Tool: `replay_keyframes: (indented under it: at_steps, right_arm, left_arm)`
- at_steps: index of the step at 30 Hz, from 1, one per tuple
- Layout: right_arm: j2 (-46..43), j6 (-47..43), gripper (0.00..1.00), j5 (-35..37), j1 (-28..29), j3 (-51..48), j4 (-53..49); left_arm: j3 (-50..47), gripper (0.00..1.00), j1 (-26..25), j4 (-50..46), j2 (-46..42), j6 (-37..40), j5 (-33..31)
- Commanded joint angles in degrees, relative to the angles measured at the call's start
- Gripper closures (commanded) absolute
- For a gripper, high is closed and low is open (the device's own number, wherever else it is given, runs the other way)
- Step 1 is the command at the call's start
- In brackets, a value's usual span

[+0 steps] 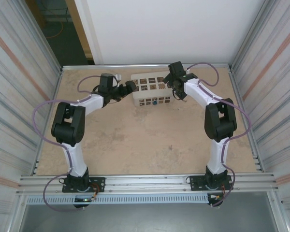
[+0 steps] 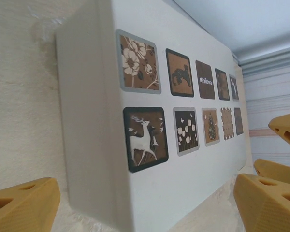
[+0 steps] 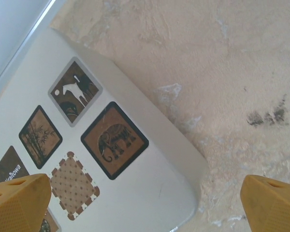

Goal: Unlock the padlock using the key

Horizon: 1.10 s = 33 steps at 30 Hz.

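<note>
From above, the white box (image 1: 152, 83) with brown tiles sits toward 12 o'clock on the sandy table (image 1: 145, 142), close to the back wall. The padlock (image 1: 155, 101) is a tiny blue-teal speck against the box's 6 o'clock face, roughly midway along it. It is too small for me to read how its shackle stands.

My left gripper (image 1: 131, 87) is at the box's 9 o'clock end. In the left wrist view, the left gripper (image 2: 145, 193) has its jaws spread wide, with one yellow fingertip (image 2: 21, 205) at 7 o'clock and the other at 5 o'clock. The box's end and tiled top (image 2: 193, 63) fill the space between them. I cannot tell whether either pad touches the box. Two more yellow shapes (image 2: 286, 129) show at 3 o'clock past the far end of the box, and I cannot say what they are.

My right gripper (image 1: 173, 83) is at the box's 3 o'clock end. In the right wrist view, the right gripper (image 3: 145, 195) is also spread apart and holds nothing. The box's rounded corner (image 3: 179, 179) with its elephant tile (image 3: 114, 140) lies below and between the jaws, with bare table from 12 to 3 o'clock.
</note>
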Motion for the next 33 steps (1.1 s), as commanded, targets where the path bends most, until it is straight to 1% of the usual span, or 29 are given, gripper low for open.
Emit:
replay_keyframes:
  at_steps: [1, 5, 11, 18, 22, 26, 33]
  right_arm:
    - [2.45, -4.45, 0.01, -2.8, -0.19, -0.14, 4.11]
    - [4.39, -6.93, 0.01, -5.44, -0.51, 0.8, 7.31]
    - [6.63, -11.13, 0.01, -10.21, -0.49, 2.7, 8.83]
    - [5.01, -15.55, 0.01, -15.5, 1.27, 0.43, 11.87]
    - [3.19, -17.41, 0.01, -17.04, 3.36, -1.51, 13.11]
    - [0.43, -18.08, 0.01, -18.49, 5.93, -4.57, 14.34]
    - [-6.67, -18.15, 0.01, -18.51, 11.54, -14.05, 17.09]
  left_arm:
    - [3.72, 0.07, -0.69, -1.22, 2.22, 1.51, 2.55]
    - [6.73, 0.07, -1.45, -1.71, 5.1, 1.57, 3.57]
    - [9.96, 0.08, -2.75, -2.42, 8.03, 1.9, 5.65]
    - [10.79, 0.1, -4.57, -2.3, 8.01, 3.47, 8.44]
    - [9.02, 0.1, -5.19, -2.27, 6.07, 3.99, 9.03]
    - [5.17, 0.1, -5.33, -1.63, 2.64, 4.27, 8.69]
    - [-4.19, 0.09, -5.5, -1.04, -5.35, 4.84, 7.94]
